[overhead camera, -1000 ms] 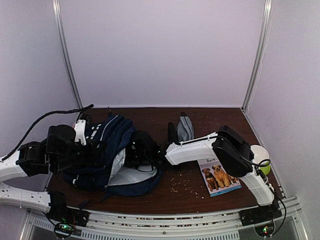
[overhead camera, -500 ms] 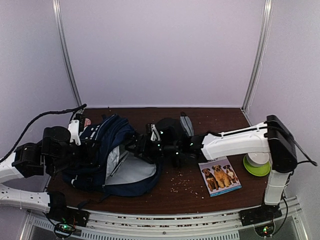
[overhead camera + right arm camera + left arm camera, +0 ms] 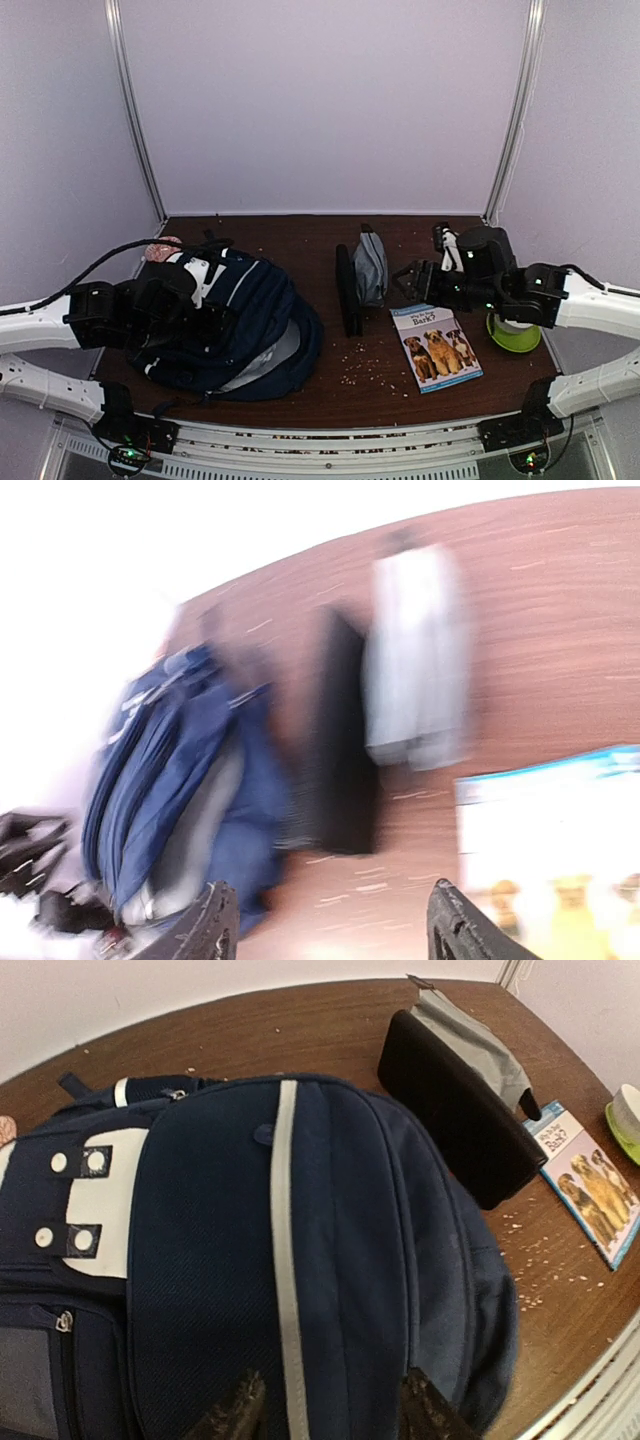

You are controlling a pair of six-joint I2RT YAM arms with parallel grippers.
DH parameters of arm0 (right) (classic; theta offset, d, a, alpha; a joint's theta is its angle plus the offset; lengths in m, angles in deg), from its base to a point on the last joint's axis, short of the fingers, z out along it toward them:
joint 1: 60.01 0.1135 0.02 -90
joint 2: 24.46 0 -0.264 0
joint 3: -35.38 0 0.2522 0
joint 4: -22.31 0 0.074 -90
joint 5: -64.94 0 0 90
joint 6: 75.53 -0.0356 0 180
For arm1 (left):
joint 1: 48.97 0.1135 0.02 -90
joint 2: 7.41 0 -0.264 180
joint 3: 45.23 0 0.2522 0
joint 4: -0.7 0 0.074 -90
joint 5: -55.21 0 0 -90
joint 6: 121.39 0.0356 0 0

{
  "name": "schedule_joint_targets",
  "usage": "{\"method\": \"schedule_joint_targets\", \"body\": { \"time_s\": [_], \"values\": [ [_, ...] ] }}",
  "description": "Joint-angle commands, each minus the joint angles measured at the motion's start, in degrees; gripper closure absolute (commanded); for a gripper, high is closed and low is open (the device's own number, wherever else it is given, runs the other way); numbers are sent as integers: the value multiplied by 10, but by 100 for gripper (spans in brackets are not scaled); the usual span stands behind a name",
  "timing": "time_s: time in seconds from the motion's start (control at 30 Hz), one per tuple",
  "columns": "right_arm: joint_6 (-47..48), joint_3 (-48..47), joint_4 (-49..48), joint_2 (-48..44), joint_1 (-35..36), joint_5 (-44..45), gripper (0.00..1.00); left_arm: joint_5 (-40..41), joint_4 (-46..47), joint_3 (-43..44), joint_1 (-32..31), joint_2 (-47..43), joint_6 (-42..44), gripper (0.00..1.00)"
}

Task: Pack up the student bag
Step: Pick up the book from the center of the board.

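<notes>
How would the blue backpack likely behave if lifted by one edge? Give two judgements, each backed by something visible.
Probably floppy: the backpack lies slumped and creased, its mouth sagging open. It would likely drag rather than slide cleanly, since soft fabric spreads widely over the table.

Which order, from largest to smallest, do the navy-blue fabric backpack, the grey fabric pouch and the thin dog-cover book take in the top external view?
1. navy-blue fabric backpack
2. thin dog-cover book
3. grey fabric pouch; it lies farther from the camera, so its place below the book is less sure.
</notes>
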Motion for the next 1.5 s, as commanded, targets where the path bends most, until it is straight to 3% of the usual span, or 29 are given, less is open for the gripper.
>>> {"method": "schedule_joint_targets", "body": {
  "time_s": [0.0,0.03,0.2,0.37,0.6,0.9,1.1,1.47],
  "values": [
    [68,70,107,-113,-82,76,35,-70,6,53,-10,-11,46,14],
    [74,82,117,-133,-102,78,34,-74,-2,64,-18,-12,47,4],
    [66,134,150,-176,-174,72,28,-66,-26,139,-61,17,35,2],
    [37,198,122,-148,-220,57,25,-86,-19,242,-83,168,-15,2],
    [21,227,95,-85,-280,4,24,-178,87,348,-90,357,-12,3],
    [-11,260,68,-36,-292,-57,23,-244,50,533,-90,549,12,6],
    [-25,269,66,-35,-293,-97,24,-215,-13,612,-90,602,-1,5],
    [-113,314,43,-95,-264,-189,31,-226,0,576,-90,603,-6,5]
  ]
}}
